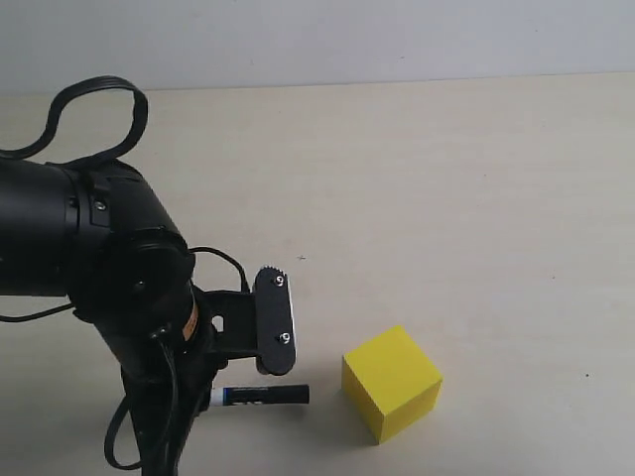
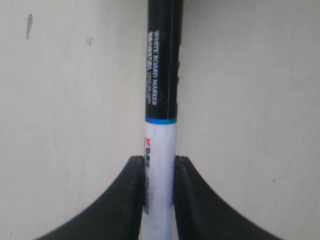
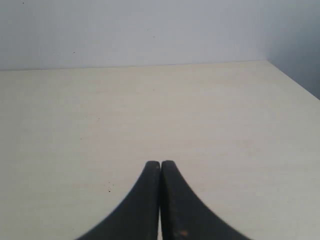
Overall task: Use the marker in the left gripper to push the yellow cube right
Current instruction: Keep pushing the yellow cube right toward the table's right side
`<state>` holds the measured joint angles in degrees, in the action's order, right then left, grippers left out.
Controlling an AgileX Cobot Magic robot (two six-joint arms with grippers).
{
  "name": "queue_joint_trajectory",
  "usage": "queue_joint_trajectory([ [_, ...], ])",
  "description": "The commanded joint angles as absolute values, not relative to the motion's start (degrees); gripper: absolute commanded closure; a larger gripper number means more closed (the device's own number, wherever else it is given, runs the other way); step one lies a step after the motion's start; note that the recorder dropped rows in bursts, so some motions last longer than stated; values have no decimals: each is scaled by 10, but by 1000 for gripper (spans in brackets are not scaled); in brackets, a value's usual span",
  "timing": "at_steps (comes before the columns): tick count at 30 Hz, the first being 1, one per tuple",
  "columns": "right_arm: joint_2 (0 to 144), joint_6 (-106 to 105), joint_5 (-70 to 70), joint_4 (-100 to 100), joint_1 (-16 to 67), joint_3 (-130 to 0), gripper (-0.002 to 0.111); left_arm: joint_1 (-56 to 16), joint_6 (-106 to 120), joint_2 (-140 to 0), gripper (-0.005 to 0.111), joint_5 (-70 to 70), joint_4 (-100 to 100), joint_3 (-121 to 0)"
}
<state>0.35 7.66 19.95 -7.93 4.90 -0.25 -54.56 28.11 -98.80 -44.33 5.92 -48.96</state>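
Observation:
The yellow cube (image 1: 392, 382) rests on the table at the lower middle of the exterior view. My left gripper (image 1: 274, 342), black with a screwed flat plate, hangs low just left of it. It is shut on the marker (image 1: 263, 395), which lies level with its black end towards the cube, a small gap away. In the left wrist view the fingers (image 2: 134, 195) clamp the white barrel of the marker (image 2: 162, 75), whose black printed part sticks out beyond my left gripper (image 2: 160, 167). The cube is out of that view. My right gripper (image 3: 160, 165) is shut and empty over bare table.
The bulky black left arm (image 1: 89, 248) and its cable loop (image 1: 94, 99) fill the left of the exterior view. The pale table (image 1: 446, 198) reaches back to a white wall (image 1: 317, 40). The right wrist view shows the table's corner edge (image 3: 295, 85).

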Motion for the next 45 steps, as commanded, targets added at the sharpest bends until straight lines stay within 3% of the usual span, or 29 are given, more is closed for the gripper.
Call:
queue_joint_trajectory([
  [1,0,78,193,-78,47,0,108,-563,278,-987,107,-387,44,-487],
  [5,0,78,193,-78,47,0,108,-580,279,-987,107,-315,42,-501],
  [15,0,78,193,-78,47,0,108,-565,277,-987,107,-415,44,-515],
  [38,0,78,194,-78,47,0,108,-576,244,-987,107,-316,31,-531],
  [45,0,78,194,-78,47,0,108,-559,237,-987,107,-404,46,-534],
])
